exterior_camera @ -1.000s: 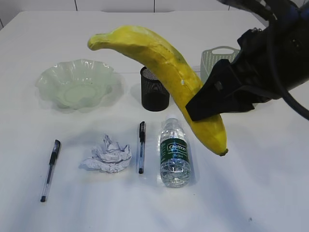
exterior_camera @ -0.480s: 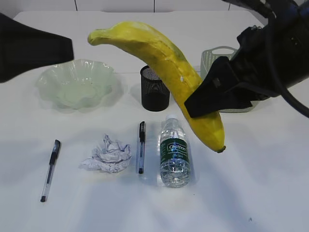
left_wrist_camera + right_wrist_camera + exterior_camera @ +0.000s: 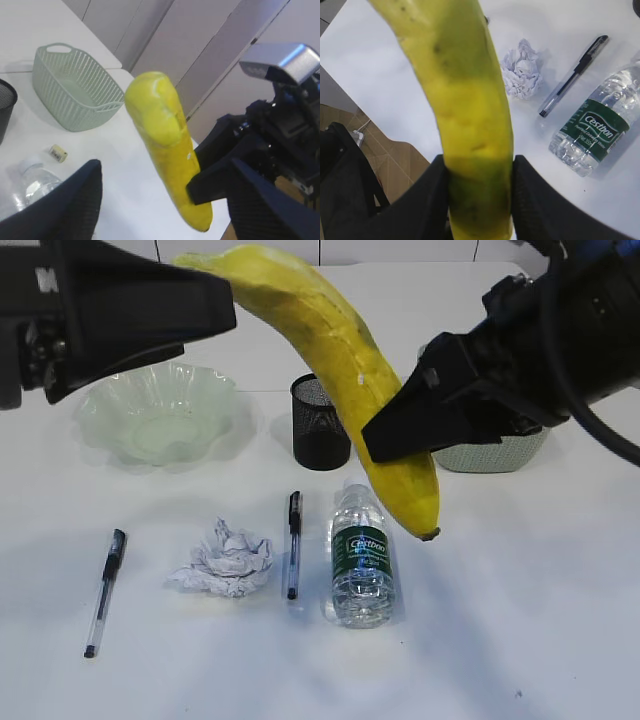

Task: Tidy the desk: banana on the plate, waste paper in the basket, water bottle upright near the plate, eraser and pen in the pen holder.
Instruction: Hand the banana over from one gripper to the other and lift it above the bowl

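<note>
From the exterior view, the right hand [image 3: 400,435] is clamped on the lower part of the banana [image 3: 330,335] and holds it in the air, slanting from upper left down to its dark tip above the water bottle [image 3: 360,568]; the bottle lies on its side on the white table [image 3: 520,600]; the left hand [image 3: 215,305] juts in from the upper left, above the pale green plate [image 3: 155,415], near the banana's upper end, apart from it; the black pen holder [image 3: 320,425] stands behind the banana, the green basket [image 3: 495,452] partly hidden behind the right arm; one pen [image 3: 292,543] lies between the bottle and the waste paper [image 3: 225,562], another pen [image 3: 104,592] further left.

From the left wrist view, the left hand's two dark fingers [image 3: 75,205] stand wide apart with nothing between them; the banana's blunt end hangs ahead of them; the small eraser [image 3: 58,153] lies on the table between the basket and the bottle's cap.

From the right wrist view, the right hand's fingers [image 3: 427,200] press both sides of the banana; below it lie the paper ball, a pen and the bottle.
</note>
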